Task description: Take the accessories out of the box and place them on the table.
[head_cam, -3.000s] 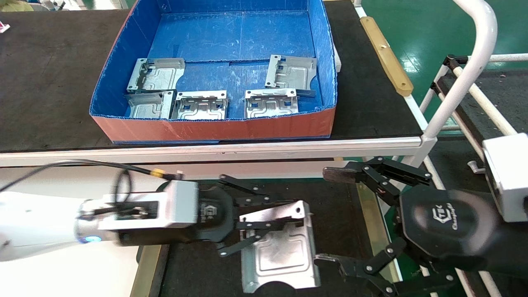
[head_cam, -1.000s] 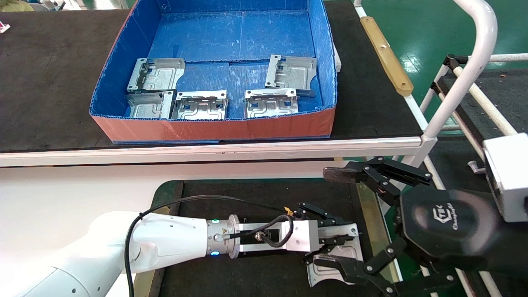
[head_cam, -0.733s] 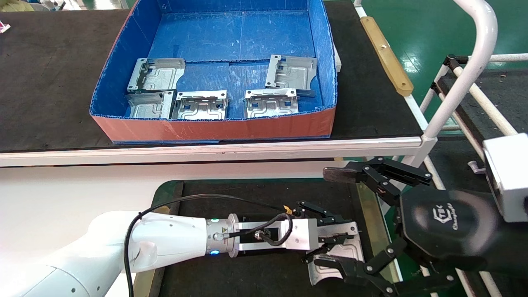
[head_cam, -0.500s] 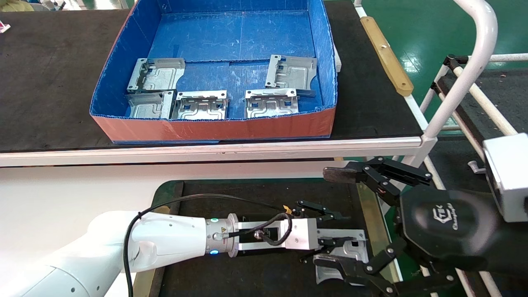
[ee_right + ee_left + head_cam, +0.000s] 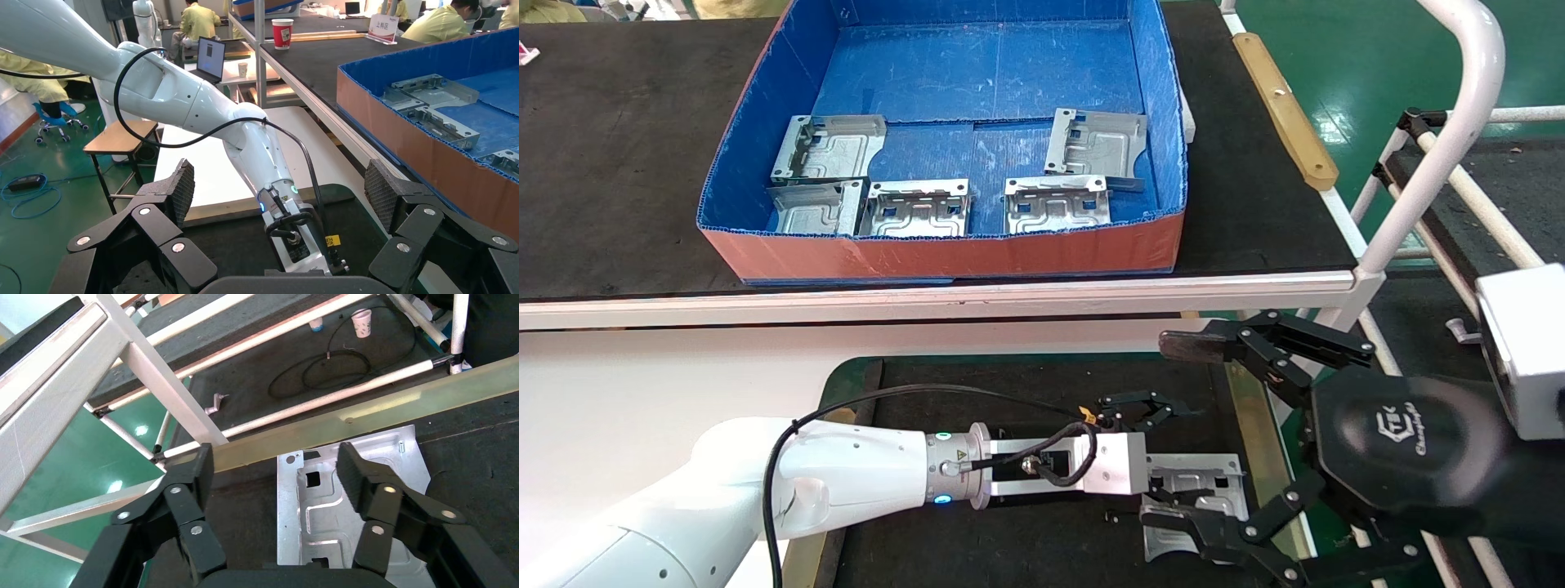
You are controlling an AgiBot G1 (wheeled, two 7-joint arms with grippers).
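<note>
Change: left gripper (image 5: 1164,453) has spread its jaws, letting the plate (image 5: 1204,490) drop flat on the table (image 5: 1009,384).
Head view: five accessories (image 5: 915,208) remain in the box (image 5: 944,253); right gripper (image 5: 1181,429) parked, wide open, empty.
Left wrist view: fingers (image 5: 358,474) apart above the released plate (image 5: 318,508).
Right wrist view: jaws wide, holding nothing; box (image 5: 422,141) beyond.

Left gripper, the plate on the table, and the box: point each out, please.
Left gripper (image 5: 275,471), left wrist view, open gap between its fingertips.
Plate on the table (image 5: 318,508), left wrist view, its embossed face.
Box (image 5: 944,255), head view, its orange-red front wall.
</note>
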